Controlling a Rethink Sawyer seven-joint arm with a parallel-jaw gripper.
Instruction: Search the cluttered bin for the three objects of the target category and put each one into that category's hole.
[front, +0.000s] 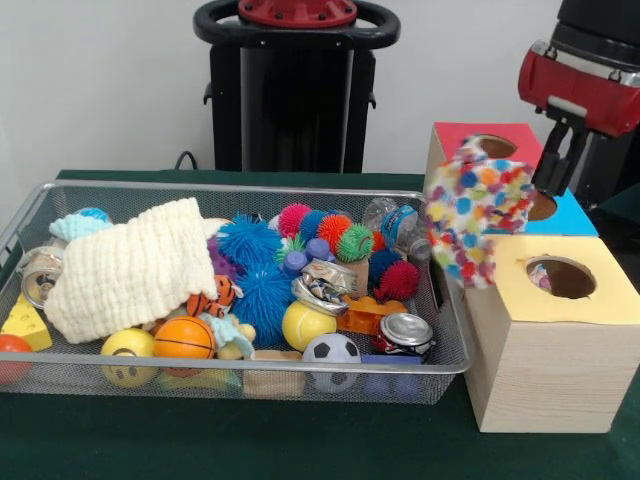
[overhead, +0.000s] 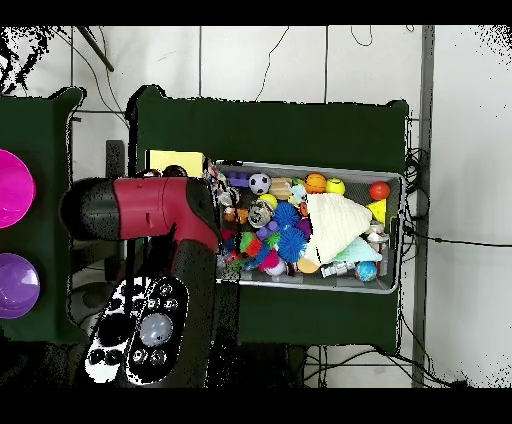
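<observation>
Stage: I'm mid-delivery | gripper (front: 545, 185) jaws pinching a spotted cloth (front: 478, 208), which hangs over the boxes at 3 o'clock of the bin (front: 250, 372), not yet in a hole | remaining: cream cloth (front: 135, 268) at the bin's 9 o'clock; third unseen.

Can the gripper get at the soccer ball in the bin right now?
Probably not yet: the gripper appears to hold a multicoloured dotted cloth over the boxes. The soccer ball itself lies uncovered on top at the wire bin's front edge.
</observation>
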